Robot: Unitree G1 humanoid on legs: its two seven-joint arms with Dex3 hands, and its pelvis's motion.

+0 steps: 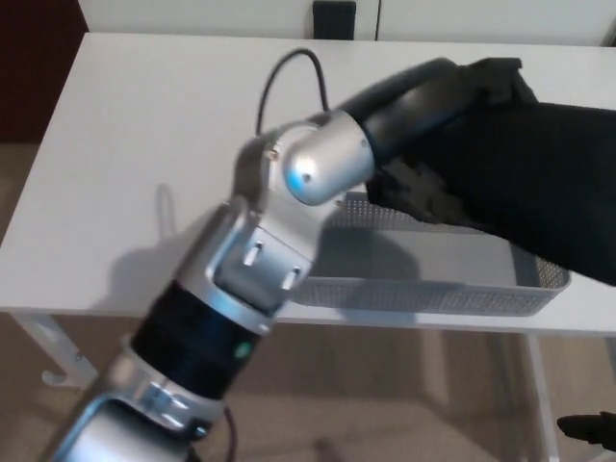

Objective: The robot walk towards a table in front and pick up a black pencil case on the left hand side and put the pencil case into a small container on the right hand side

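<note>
Left arm comes in from the bottom corner and reaches diagonally across the tabletop point(144, 115) toward the container point(414, 294), with the silver elbow joint close to the camera and a black cable point(279, 77) looping off the upper arm. The container is a grey mesh tray that sits at the near edge of the tabletop, and its near wall and right corner are in plain view. Left hand point(423, 188) is above the container's middle, with its fingers point(409, 197) clenched on the left end of the pencil case point(539, 173). It is black on black, so the exact finger placement is hard to read. The pencil case is a big dark shape held in the air over the container's right half, covering the back wall there. It is raised toward the camera and not resting inside. The arm's shadow falls on the tabletop left of the container. A dark object point(334, 17) sits beyond the tabletop, far behind the container, too cut off to identify. Right hand only partly shows, in the bottom right corner.
</note>
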